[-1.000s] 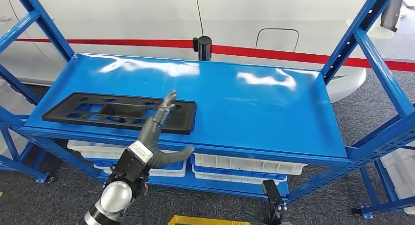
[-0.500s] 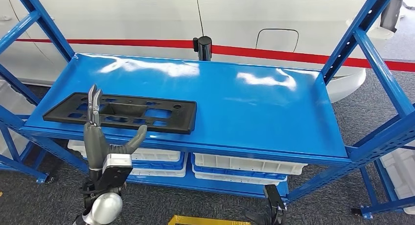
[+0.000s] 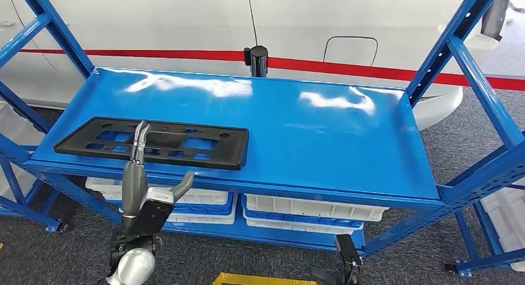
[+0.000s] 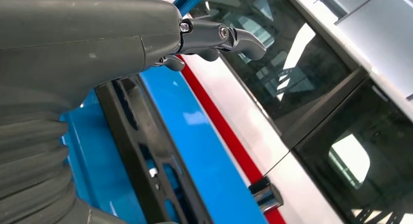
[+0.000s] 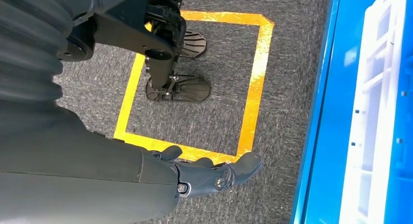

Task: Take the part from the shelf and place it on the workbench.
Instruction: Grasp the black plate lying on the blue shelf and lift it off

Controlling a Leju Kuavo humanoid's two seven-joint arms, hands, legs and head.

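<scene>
A flat black plastic part (image 3: 155, 142) with several cut-outs lies on the left side of the blue shelf (image 3: 309, 136), along its front edge. My left hand (image 3: 141, 173) is raised in front of that edge, fingers up and thumb spread, holding nothing; its fingertips reach over the part to near its back rim in the head view. The left wrist view looks past the left hand (image 4: 146, 39) along the black part (image 4: 146, 160). My right hand (image 5: 195, 177) hangs low above the floor beside the shelf, holding nothing.
White and blue bins (image 3: 297, 210) sit on the lower shelf level. Blue uprights (image 3: 464, 43) frame the shelf's corners. A white car stands behind a red barrier belt. A yellow taped square (image 5: 253, 87) marks the grey carpet below.
My left hand swung left from over the part's right half, then came back a little to the right and lower, staying open. The part has not moved.
</scene>
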